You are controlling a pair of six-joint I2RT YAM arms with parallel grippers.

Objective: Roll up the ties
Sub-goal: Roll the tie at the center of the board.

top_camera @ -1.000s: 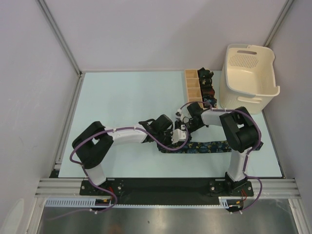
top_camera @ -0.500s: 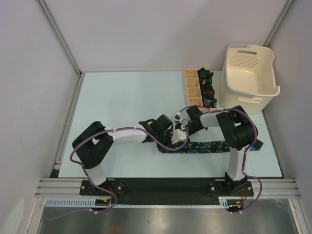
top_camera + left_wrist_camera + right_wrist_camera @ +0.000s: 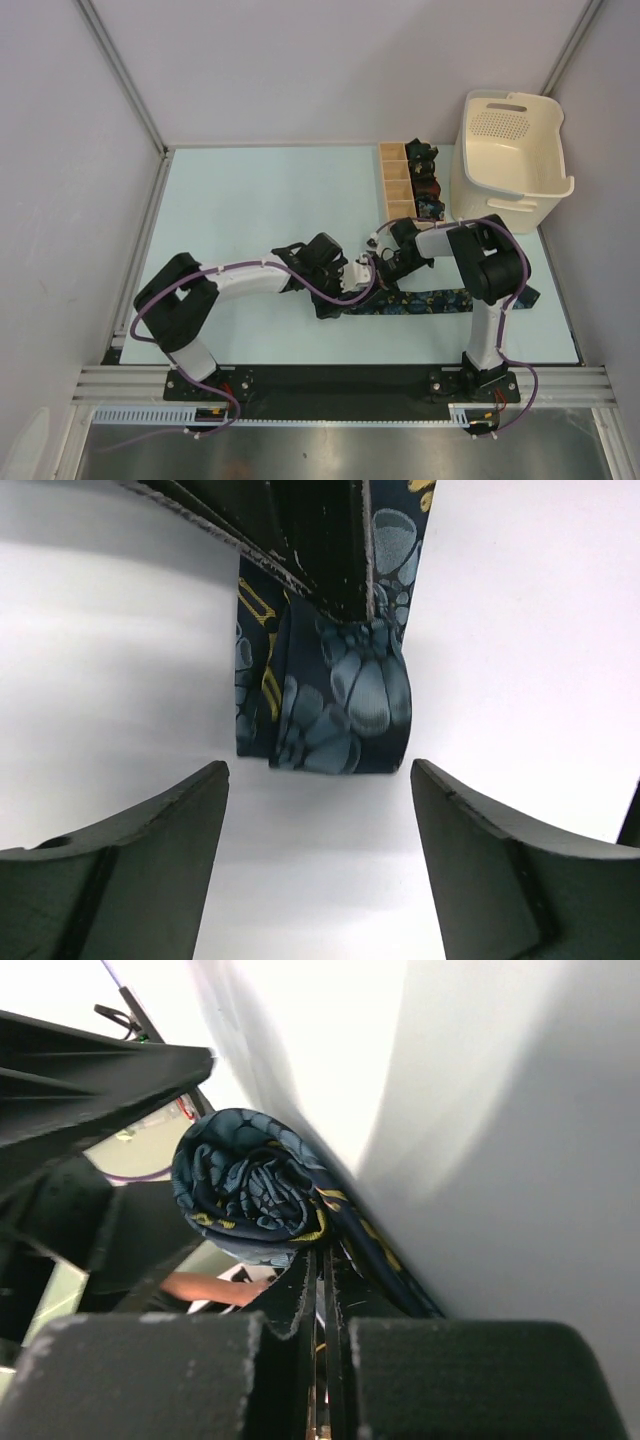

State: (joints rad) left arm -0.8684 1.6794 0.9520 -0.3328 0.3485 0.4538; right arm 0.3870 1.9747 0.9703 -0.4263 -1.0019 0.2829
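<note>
Floral tie half-rolled on pale table between grey walls, right gripper seemingly tight on it, left gripper agape.

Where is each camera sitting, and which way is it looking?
Top camera: above and behind the robot, looking down at the table; both arms show whole, with the tie between them.
Left wrist: on the left arm, looking past its open left gripper at the tie's rolled end.
Right wrist: on the right arm, looking along its right gripper, shut on the tie, at the roll.
Shared: both wrist views show the same roll, from opposite sides.
</note>
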